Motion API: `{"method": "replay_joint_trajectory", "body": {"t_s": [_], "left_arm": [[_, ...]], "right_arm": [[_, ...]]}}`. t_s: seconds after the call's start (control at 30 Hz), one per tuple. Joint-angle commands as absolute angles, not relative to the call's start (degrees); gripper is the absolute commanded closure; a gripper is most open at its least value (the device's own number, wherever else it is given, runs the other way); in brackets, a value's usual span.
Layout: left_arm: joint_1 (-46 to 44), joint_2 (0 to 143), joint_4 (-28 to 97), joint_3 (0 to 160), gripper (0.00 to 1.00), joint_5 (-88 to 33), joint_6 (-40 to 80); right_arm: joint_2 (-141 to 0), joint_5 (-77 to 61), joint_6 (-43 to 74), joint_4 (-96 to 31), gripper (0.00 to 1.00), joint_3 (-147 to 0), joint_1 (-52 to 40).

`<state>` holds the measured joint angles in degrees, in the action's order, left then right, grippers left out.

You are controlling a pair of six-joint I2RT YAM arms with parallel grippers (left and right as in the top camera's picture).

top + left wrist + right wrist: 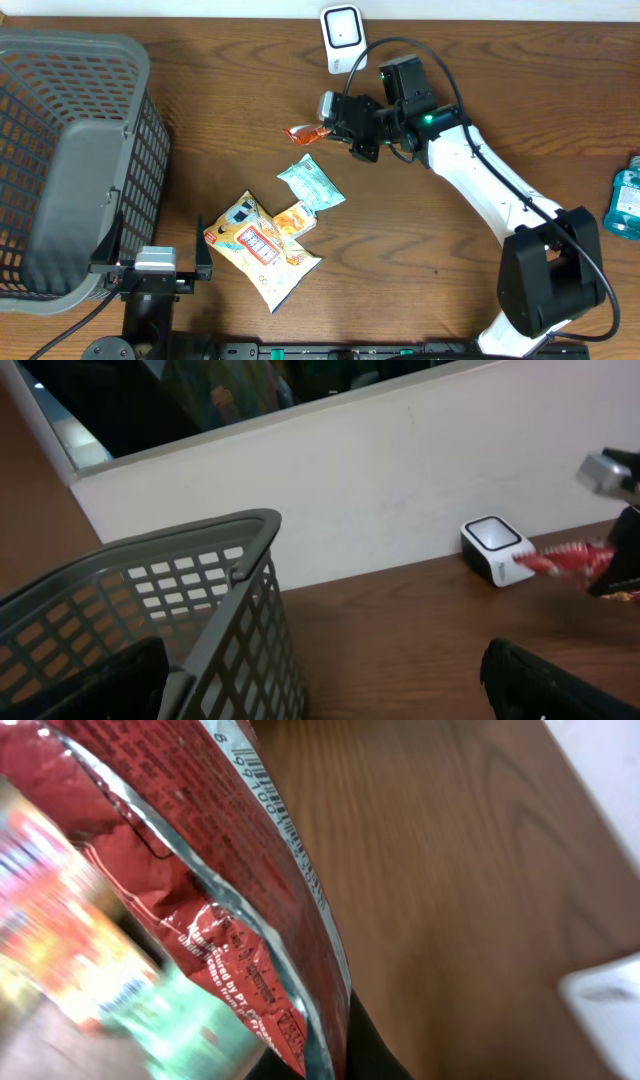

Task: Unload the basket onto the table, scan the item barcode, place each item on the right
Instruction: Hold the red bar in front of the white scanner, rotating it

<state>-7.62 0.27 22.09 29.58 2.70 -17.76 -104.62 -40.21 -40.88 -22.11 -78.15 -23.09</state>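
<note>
The scanner (343, 37) stands at the far edge of the table (470, 90), and everything here is placed from it. The red packet (305, 133) hangs in front of the scanner, a little to its left and near it but not over it. It is clamped at 1 end in the right gripper (330, 128), whose jaws are pressed together on the foil. The packet's long axis runs roughly crosswise to the scanner's front, its free end pointing left, away from the gripper, so the scanner lies beyond the packet and slightly right of it. From the left wrist the same packet (565, 560) shows just beside the scanner (493, 550), lifted off the wood. From the right wrist the packet (210, 910) fills the view, with a line of printed digits (262, 792) along its sealed edge and a corner of the scanner (605, 1010) low to the right. That printed side seems turned toward the camera more than the scanner's window, so the coming move likely needs a short carry toward the scanner and a roll of the wrist. The left gripper (155, 252) sits well away from the scanner beside the basket (60, 60), its jaws spread wide on nothing, so the right arm is clearly nearer. 3 other packets (265, 245) lie on the table farther in front of the scanner.
</note>
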Motion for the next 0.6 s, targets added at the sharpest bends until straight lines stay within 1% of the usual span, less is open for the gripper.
{"method": "replay_joint_trajectory", "body": {"t_s": [0.0, 0.07, 0.13, 0.17, 0.2, 0.23, 0.37, 0.47, 0.57], "left_arm": [[-7.8, 0.2, 21.8, 29.9, 0.00, 2.2, -16.9], [-7.8, 0.2, 21.8, 29.9, 0.00, 2.2, -16.9], [-7.8, 0.2, 21.8, 29.9, 0.00, 2.2, -16.9], [-7.8, 0.2, 21.8, 29.9, 0.00, 2.2, -16.9], [-7.8, 0.2, 21.8, 29.9, 0.00, 2.2, -16.9], [-7.8, 0.2, 21.8, 29.9, 0.00, 2.2, -16.9], [-7.8, 0.2, 21.8, 29.9, 0.00, 2.2, -16.9], [-7.8, 0.2, 21.8, 29.9, 0.00, 2.2, -16.9], [-7.8, 0.2, 21.8, 29.9, 0.00, 2.2, -16.9]], "right_arm": [[-106.2, -50.4, -12.8, -13.5, 0.99, -78.6, -22.8], [-107.3, -49.6, -2.1, -6.3, 0.99, -78.6, -22.5], [-108.7, -49.5, 4.5, -0.3, 0.99, -78.6, -21.8], [-109.9, -49.1, 9.9, 3.5, 0.99, -78.6, -21.1], [-111.9, -48.5, 18.2, 8.5, 0.99, -78.7, -19.7], [-113.6, -48.6, 22.5, 12.3, 0.99, -78.7, -18.7], [-123.3, -53.4, 40.1, 34.0, 0.99, -80.7, -14.6], [-130.3, -54.7, 47.3, 39.3, 0.99, -86.0, -13.8], [-138.0, -57.5, 50.0, 39.7, 0.99, -95.7, -13.7]]}}
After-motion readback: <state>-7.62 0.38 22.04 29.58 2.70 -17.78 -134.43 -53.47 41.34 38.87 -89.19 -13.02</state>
